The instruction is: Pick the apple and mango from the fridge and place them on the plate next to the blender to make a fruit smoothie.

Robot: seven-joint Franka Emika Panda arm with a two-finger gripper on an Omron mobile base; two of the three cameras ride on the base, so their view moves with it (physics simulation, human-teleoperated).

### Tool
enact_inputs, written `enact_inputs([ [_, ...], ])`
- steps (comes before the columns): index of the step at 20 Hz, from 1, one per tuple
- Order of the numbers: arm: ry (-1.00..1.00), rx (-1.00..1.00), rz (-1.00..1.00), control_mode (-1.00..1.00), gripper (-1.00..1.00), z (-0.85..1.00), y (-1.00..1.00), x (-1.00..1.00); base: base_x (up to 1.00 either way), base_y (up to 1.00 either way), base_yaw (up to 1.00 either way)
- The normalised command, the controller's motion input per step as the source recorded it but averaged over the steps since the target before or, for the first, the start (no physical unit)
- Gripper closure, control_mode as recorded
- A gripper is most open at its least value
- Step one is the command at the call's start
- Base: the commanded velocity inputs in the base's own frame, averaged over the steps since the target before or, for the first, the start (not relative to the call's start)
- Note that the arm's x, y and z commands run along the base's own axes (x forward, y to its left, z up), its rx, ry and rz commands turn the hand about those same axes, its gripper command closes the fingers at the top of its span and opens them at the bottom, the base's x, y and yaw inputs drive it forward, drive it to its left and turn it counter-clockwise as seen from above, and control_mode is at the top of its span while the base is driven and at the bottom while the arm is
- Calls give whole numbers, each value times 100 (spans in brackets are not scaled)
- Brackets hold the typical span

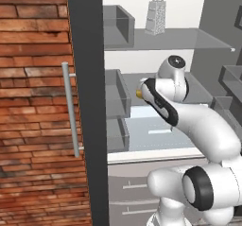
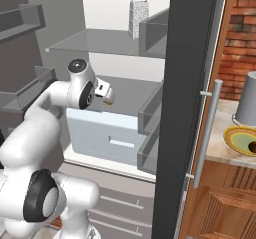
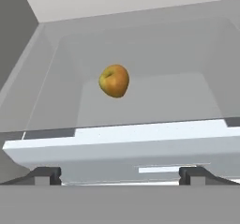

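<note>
The fridge [image 1: 87, 102] stands open and my arm reaches in at the middle glass shelf [image 3: 140, 101]. A round yellow-orange fruit with a red blush [image 3: 114, 80], which looks like the apple, rests on that shelf ahead of my gripper [image 3: 119, 175]. The fingertips [image 3: 46, 174] are wide apart with nothing between them, well short of the fruit. In the base views the hand [image 1: 143, 91] [image 2: 106, 95] covers most of the fruit. The yellow plate [image 2: 228, 138] with its olive rim lies on the counter right of the fridge door. A dark round shape partly in view on the plate may be the mango, and the grey cylinder behind it is likely the blender.
A metal grater [image 1: 155, 12] [image 2: 138, 12] stands on the upper shelf. A pale drawer [image 2: 107, 135] sits under the middle shelf, with grey door bins [image 1: 117, 95] beside it. A grey upright cylinder [image 2: 247, 100] stands behind the plate. The door's silver handle [image 2: 207, 133] is close.
</note>
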Motion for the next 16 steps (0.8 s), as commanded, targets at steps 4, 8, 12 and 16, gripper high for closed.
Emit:
enact_inputs([
  [4, 9, 0, 0, -100, -100, -39, 0, 37, 0, 0, 0],
  [8, 4, 0, 0, -100, -100, -28, 0, 40, 0, 0, 0],
  [12, 0, 0, 0, -100, -100, -23, 0, 43, 0, 0, 0],
  [16, 0, 0, 0, -100, -100, -25, 0, 34, 0, 0, 0],
])
